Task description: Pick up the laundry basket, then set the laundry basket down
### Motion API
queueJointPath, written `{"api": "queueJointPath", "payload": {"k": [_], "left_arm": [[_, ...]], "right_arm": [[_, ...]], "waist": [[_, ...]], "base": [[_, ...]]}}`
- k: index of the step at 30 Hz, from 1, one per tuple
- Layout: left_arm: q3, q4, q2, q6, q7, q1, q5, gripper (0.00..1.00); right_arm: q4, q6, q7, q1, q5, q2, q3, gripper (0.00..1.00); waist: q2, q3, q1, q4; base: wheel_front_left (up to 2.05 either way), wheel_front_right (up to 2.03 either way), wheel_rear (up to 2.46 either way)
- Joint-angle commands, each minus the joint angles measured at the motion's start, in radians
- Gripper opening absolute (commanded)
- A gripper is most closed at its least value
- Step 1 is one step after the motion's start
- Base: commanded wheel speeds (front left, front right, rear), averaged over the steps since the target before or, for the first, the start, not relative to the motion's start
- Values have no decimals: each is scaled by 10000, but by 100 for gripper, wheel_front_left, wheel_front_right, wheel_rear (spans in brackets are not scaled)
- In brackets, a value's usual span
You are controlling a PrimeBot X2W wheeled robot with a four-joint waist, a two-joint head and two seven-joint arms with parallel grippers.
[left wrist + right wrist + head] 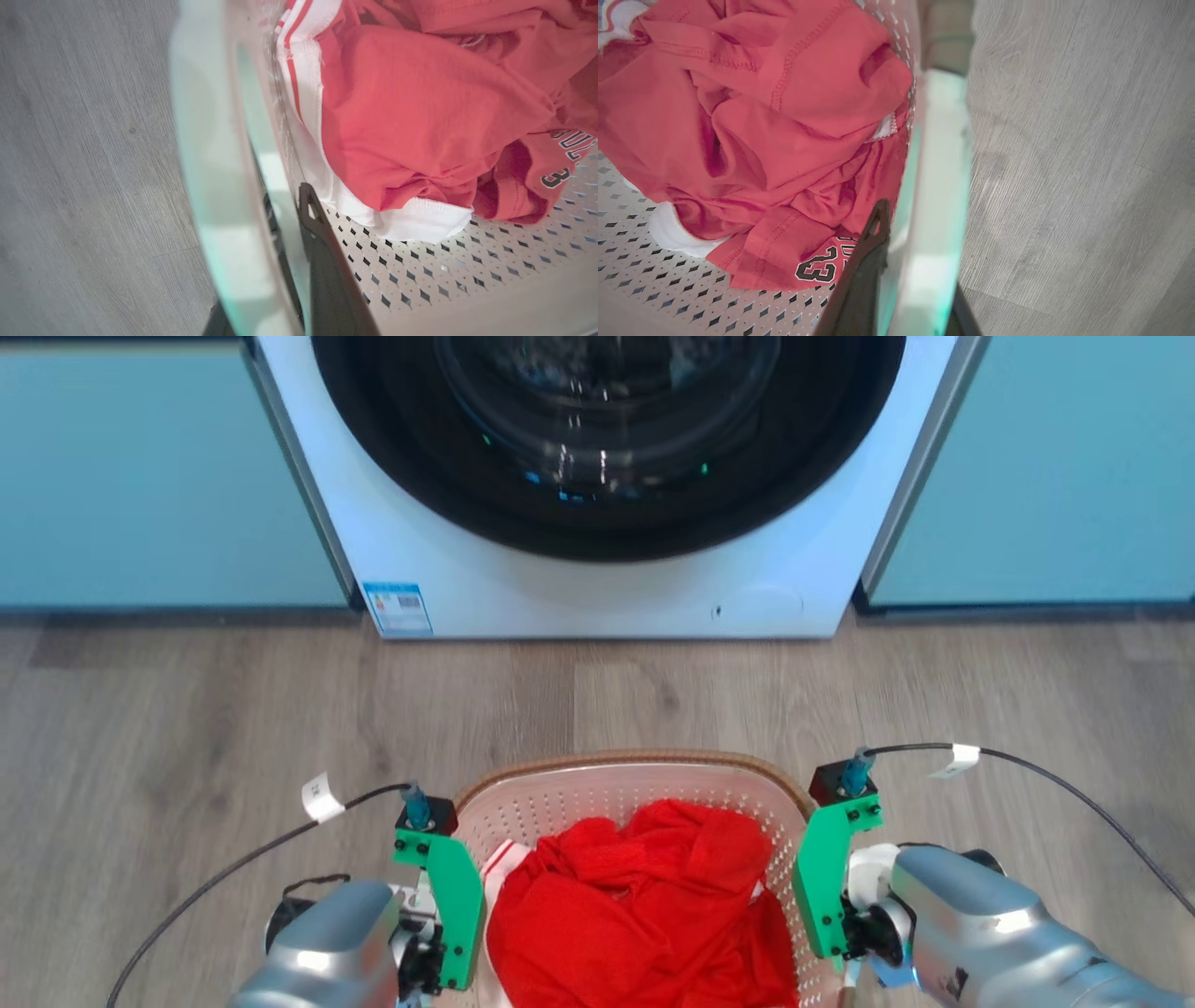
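The laundry basket [560, 798], white and perforated with a brown rim, sits low in the head view between my two arms. A crumpled red garment [644, 905] with white trim lies in it. My left gripper [446, 947] is shut on the basket's left side. In the left wrist view one dark finger [327, 266] is inside the wall and the pale handle [215, 177] runs between the fingers. My right gripper [826, 919] is shut on the right side, with one finger [861, 275] inside beside the handle [938, 177]. I cannot tell whether the basket touches the floor.
A white front-loading washing machine [597, 588] with a dark round door stands straight ahead. Teal cabinet fronts [140, 476] flank it. Wood-look floor [233, 728] stretches between the machine and the basket. Thin black cables [1074, 793] arc out from both wrists.
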Motion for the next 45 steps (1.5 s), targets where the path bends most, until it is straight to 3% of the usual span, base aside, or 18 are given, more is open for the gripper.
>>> {"api": "queueJointPath", "payload": {"k": [1, 13, 45], "left_arm": [[77, -246, 173, -74, 166, -349, 64, 0], [-161, -403, 172, -76, 558, -224, -398, 0], [-813, -519, 221, -76, 982, -278, -976, 0]], "right_arm": [[-403, 75, -155, -242, -12, 138, 83, 0], [-514, 75, -111, -221, 421, 151, 452, 0], [-467, 75, -19, -218, 836, 126, 714, 0]], "waist": [[-1, -411, 2, 124], [-1, -1012, 2, 226], [-1, -1028, 2, 206]], "base": [[0, 0, 0], [0, 0, 0], [0, 0, 0]]}}
